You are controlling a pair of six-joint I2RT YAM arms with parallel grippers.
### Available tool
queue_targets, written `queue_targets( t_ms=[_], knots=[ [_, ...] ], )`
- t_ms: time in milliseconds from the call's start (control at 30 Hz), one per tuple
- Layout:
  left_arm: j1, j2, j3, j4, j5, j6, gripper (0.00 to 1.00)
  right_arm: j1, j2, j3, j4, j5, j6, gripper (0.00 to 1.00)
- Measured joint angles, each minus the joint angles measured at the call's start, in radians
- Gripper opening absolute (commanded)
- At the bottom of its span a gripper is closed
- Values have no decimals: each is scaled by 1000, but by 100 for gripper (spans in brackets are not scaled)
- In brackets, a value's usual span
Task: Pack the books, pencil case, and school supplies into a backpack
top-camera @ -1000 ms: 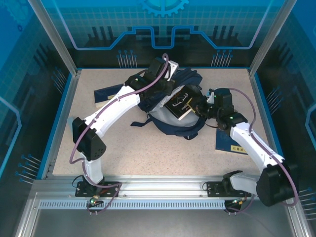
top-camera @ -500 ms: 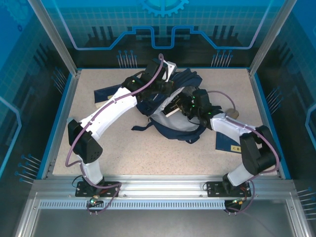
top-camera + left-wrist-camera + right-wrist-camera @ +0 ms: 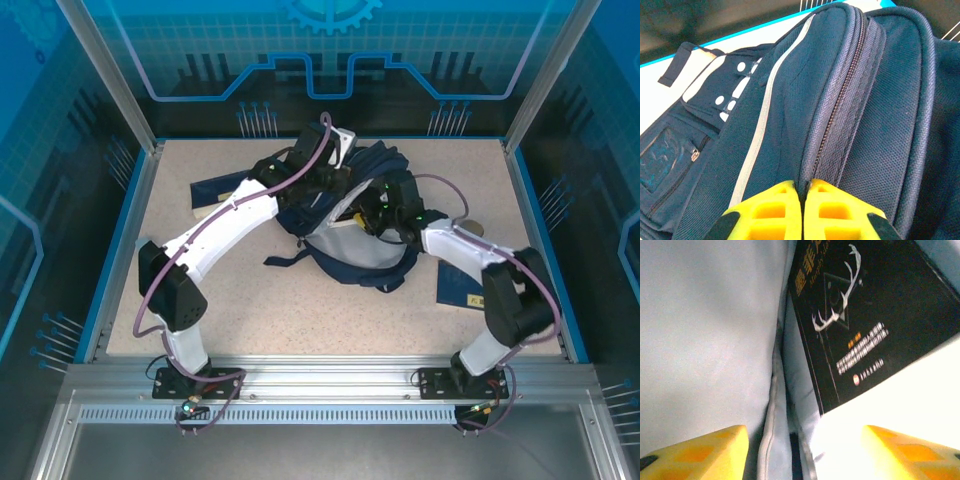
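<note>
Only partly visible inside the backpack (image 3: 345, 260), a book (image 3: 865, 315), near edge glare-whitened.

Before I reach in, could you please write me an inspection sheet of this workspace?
Surface: speckled beige tabletop, no spills seen.
Job's things: backpack lying mid-table; packed book inside it against pale lining; left book back left, partly under the left arm; right book partly under the right arm.
Clutter: small tan thing beside the right arm, too small to identify.
Hands: left hand shut on the backpack's zip edge; right hand open, facing the packed book.
Cables: purple cables run along both arms; no snag visible.
Surroundings: blue panels, aluminium frame.
</note>
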Motion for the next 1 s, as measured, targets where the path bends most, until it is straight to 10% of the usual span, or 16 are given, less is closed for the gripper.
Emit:
queue_targets(
  t_ms=[433,567,700,1000],
  knots=[
    [79,-179,-350,135,26,-24,0,-17,-427,-131,-593,232,-297,63],
    [96,-262,-489,146,71,-3,19,-111,-465,-131,-708,330,-388,74],
    [100,-336,-586,136,110,-18,57,-214,-422,-146,-751,372,-462,82],
    [103,-449,-657,135,105,-157,86,-298,-181,-149,-755,397,-565,82]
  ],
)
